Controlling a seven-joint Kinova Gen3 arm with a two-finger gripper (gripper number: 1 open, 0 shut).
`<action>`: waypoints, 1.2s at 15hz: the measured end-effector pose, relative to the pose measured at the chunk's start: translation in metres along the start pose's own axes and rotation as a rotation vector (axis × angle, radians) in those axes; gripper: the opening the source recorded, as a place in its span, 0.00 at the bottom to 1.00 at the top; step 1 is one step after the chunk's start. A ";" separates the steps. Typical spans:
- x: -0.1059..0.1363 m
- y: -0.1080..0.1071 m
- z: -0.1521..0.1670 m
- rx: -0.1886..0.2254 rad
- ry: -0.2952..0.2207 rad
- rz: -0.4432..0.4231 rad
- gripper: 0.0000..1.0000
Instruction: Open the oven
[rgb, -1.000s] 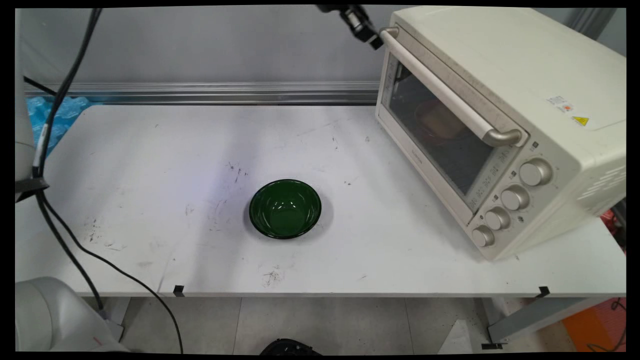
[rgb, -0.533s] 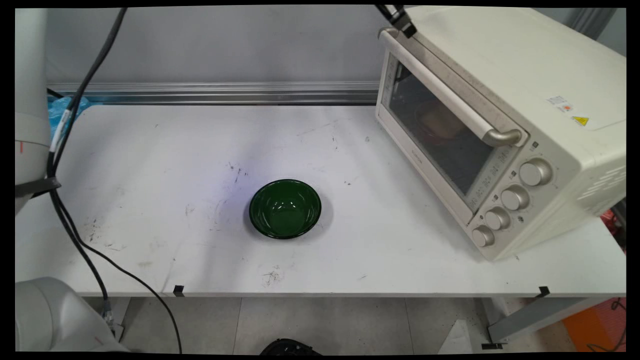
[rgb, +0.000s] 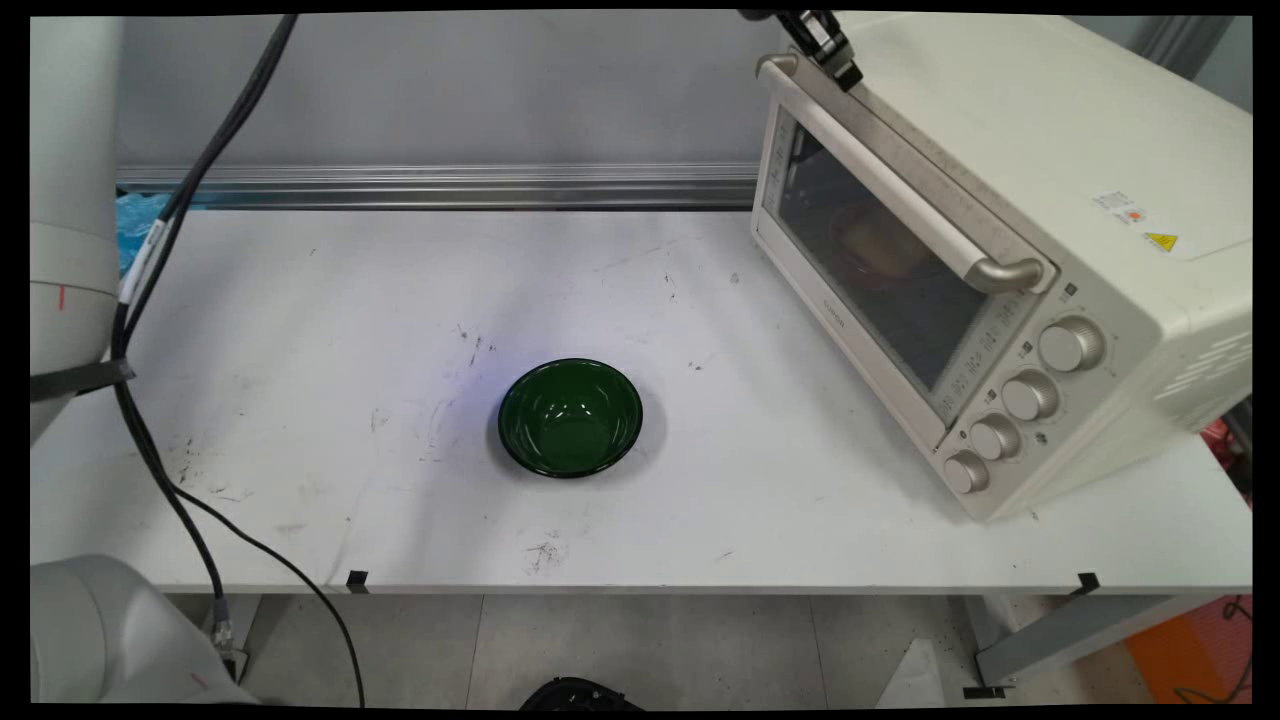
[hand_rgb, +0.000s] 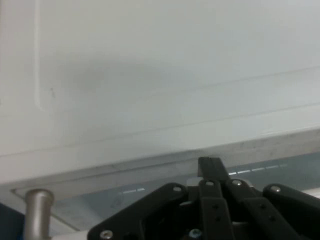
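Closed together with nothing between them, the black two-finger gripper (rgb: 838, 62) sits at the cream toaster oven's (rgb: 1010, 240) top front edge above its long metal door handle (rgb: 900, 180), so pressing lower could scrape the casing or glance off the handle.

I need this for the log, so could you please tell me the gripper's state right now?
Gripper: shut, holding nothing, at the top edge of the oven door.

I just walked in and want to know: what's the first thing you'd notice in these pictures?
A big cream toaster oven sits on the right of the white table, door closed, with something brownish dimly seen behind its glass. The black gripper is at the oven's top front edge, by the far end of its door handle. A dark green bowl stands alone mid-table.
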 end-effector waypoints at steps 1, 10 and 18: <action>0.000 0.001 0.003 0.000 -0.002 -0.005 0.00; -0.010 0.013 0.029 -0.009 -0.029 -0.062 0.00; -0.018 0.019 0.034 -0.016 -0.049 -0.087 0.00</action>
